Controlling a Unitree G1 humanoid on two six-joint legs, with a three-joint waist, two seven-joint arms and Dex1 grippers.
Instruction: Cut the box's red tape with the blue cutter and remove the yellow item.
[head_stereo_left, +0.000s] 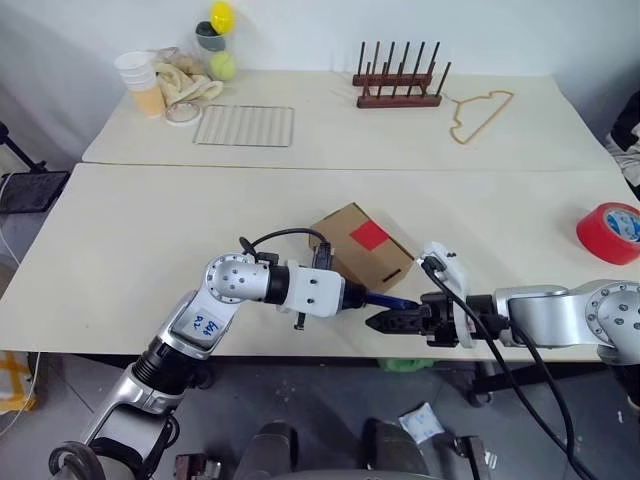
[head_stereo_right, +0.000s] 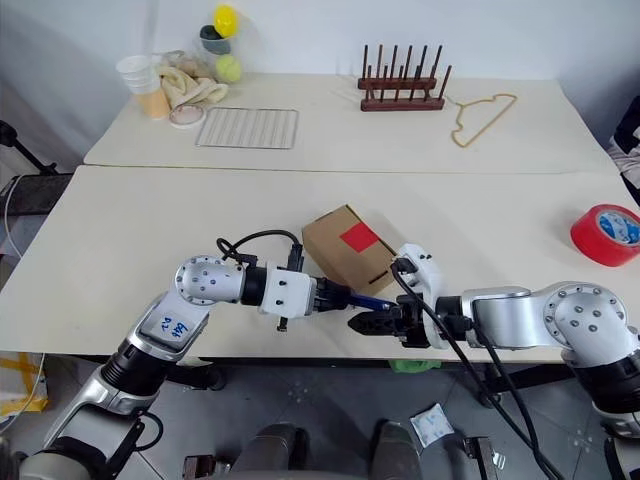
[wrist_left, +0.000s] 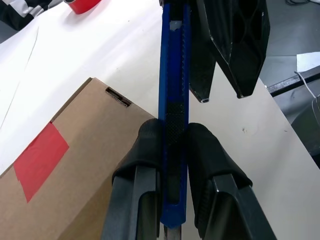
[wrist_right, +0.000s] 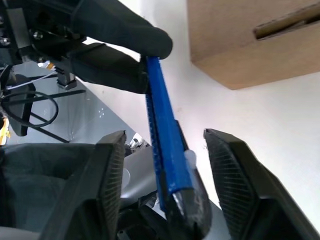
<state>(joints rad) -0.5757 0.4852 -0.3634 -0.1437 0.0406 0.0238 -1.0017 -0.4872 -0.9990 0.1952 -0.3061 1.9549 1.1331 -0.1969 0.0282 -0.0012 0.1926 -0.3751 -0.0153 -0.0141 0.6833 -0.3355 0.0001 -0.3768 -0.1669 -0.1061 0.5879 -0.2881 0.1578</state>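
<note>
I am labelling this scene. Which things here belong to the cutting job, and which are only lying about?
Job: blue cutter, clamped in the left gripper; right gripper, open around its end; box; red tape.

Lying about: red tape roll, wire rack, peg stand, hanger, cups, tennis ball.

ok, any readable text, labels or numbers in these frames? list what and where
None can be read for certain.
Handwritten blue marks on a white sticker on the left arm: too small and tilted to read.
Red tape roll with blue-white core: print on the core is blurred.
Brown cardboard box, its red square tape and the slim blue cutter: no lettering visible.
</note>
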